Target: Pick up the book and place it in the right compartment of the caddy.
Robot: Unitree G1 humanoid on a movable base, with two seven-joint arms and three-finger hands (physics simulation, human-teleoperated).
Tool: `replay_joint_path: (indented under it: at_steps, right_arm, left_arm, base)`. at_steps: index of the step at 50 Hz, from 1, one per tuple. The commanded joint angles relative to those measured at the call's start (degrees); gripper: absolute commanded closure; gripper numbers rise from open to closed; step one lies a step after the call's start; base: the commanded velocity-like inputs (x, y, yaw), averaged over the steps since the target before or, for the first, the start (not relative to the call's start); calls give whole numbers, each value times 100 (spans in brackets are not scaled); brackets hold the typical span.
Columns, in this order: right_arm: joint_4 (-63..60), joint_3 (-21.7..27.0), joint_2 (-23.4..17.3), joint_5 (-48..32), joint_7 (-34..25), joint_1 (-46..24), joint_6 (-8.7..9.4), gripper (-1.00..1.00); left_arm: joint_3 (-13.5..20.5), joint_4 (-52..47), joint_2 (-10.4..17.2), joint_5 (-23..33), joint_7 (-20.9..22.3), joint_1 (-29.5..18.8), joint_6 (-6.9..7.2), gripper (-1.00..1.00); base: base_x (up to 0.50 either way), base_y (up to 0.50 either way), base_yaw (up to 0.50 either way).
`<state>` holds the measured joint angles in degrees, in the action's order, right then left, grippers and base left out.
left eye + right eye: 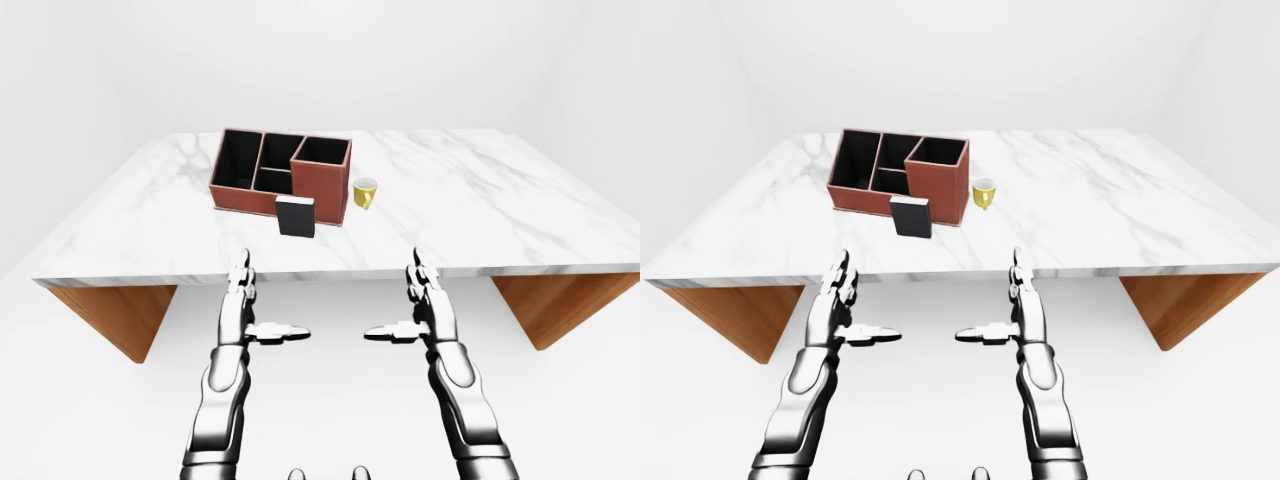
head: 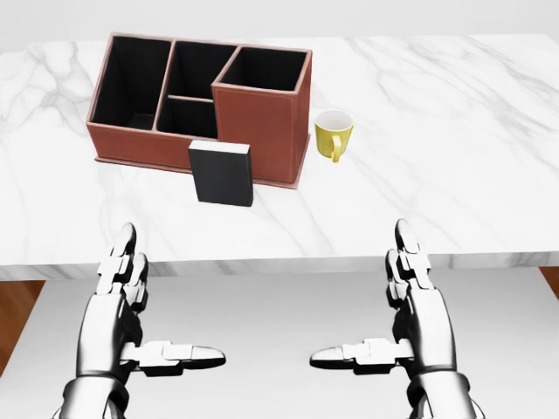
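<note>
A black book [image 2: 222, 173] stands upright on the marble table [image 2: 419, 201], right against the near wall of a red-brown caddy [image 2: 253, 131]. The caddy has several dark compartments; its right one [image 2: 262, 70] is the tallest and looks empty. Both metal hands hover below the table's near edge, apart from the book. My left hand [image 2: 144, 305] is open, fingers straight and thumb pointing inward. My right hand [image 2: 384, 305] mirrors it, also open. Neither holds anything.
A small yellow mug [image 2: 333, 133] sits on the table just right of the caddy. The table has wooden supports [image 1: 120, 315] at both ends. White floor and walls surround it.
</note>
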<state>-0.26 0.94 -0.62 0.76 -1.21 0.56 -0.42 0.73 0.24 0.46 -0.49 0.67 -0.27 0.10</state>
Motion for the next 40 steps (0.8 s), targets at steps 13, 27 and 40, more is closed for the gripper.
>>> replay_joint_path:
  at_steps: [13,27,40]
  right_arm:
    - [-881,388,-153,205,-451,438,322,-100]
    - [-1580,789,-453,81,-527,-410,542,-100]
    - [-2048,789,-436,341,-543,-610,542,-100]
  left_arm:
    - [137,-120,84,-75,28,-455,481,-100]
    - [435,-517,363,-313,-37,-1375,490,-100]
    - [359,-945,308,-333,-47,-1335,490,-100]
  base:
    - [0,0,0]
    - [0,0,0]
    - [0,0,0]
